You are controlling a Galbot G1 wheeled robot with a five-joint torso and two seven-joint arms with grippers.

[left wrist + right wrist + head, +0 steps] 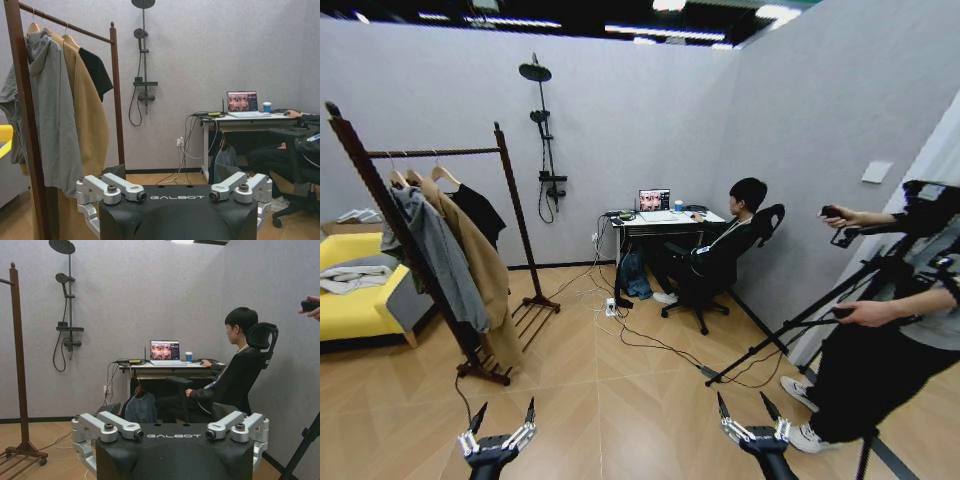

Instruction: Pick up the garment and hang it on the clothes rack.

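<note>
The garment [480, 212], a short black top on a light wooden hanger, hangs at the far end of the clothes rack [435, 152], behind a long tan coat [480, 265] and a grey garment [440, 255]. In the left wrist view the garment [95, 70] shows past the tan coat, under the clothes rack's rail [70, 27]. My left gripper [505, 410] and right gripper [745, 405] are low at the front, over bare floor, well short of the rack. Both are open and hold nothing. One rack post [17, 365] shows in the right wrist view.
A yellow sofa [350, 300] stands left of the rack. A black shower stand [545, 140] is on the back wall. A seated person at a desk [665, 218] and cables [640, 340] lie ahead. A standing person with a tripod [770, 345] is at the right.
</note>
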